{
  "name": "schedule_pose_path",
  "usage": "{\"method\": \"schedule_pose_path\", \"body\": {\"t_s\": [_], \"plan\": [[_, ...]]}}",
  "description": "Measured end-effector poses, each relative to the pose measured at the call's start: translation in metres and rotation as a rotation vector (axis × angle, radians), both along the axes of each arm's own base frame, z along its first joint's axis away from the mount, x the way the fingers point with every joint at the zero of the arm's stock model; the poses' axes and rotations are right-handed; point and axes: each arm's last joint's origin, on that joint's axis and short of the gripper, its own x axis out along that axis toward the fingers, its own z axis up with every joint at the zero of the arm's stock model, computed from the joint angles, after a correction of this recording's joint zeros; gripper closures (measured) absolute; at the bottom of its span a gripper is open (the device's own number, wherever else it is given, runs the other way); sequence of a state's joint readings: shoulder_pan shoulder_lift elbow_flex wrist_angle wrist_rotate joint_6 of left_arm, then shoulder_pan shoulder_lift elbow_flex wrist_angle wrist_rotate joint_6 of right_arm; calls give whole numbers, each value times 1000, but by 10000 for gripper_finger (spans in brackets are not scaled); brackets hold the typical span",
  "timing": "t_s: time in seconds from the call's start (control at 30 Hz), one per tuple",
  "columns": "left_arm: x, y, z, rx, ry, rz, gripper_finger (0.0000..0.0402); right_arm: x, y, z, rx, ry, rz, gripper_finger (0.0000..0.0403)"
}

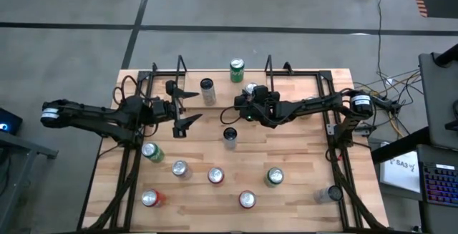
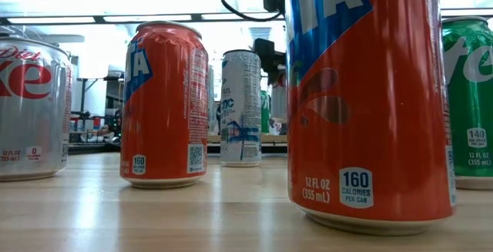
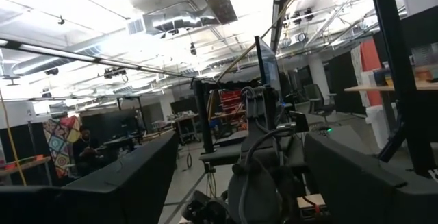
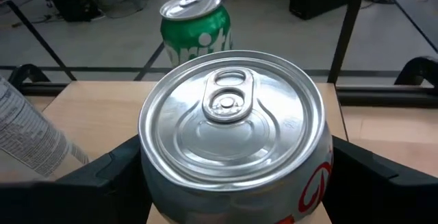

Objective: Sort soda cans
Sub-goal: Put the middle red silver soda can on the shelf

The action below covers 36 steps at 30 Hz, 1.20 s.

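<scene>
Two dark arms over a pale wooden surface (image 1: 300, 184) scattered with soda cans.

Left of the tall slim silver can (image 1: 207, 91), the left claw (image 1: 187, 108) hangs with its fingers apart, holding nothing. Right of that can, the right claw (image 1: 247, 99) is opening around a silver-white can with a red mark (image 4: 233, 142), just short of the green can (image 1: 237, 70) at the far edge. Red, green and silver cans stand along the near half.
</scene>
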<state>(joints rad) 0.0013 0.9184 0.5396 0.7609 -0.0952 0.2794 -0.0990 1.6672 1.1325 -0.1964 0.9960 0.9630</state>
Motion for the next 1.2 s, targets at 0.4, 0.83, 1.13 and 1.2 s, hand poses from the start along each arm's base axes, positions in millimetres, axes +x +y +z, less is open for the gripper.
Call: {"method": "schedule_pose_path", "body": {"t_s": [0.4, 0.83, 1.13, 1.2], "plan": [[0, 0, 0, 1, -3, 0, 98, 4, -1, -18, 12, -9, -15, 94], [0, 0, 0, 4, -3, 2, 98, 4, -8, -19, -12, 3, -44, 74], [0, 0, 1, 19, -4, 8, 98, 3, -13, -19, -17, 9, -59, 68], [0, 0, 1, 21, -4, 9, 98, 2, -13, -19, -17, 9, -62, 67]]}}
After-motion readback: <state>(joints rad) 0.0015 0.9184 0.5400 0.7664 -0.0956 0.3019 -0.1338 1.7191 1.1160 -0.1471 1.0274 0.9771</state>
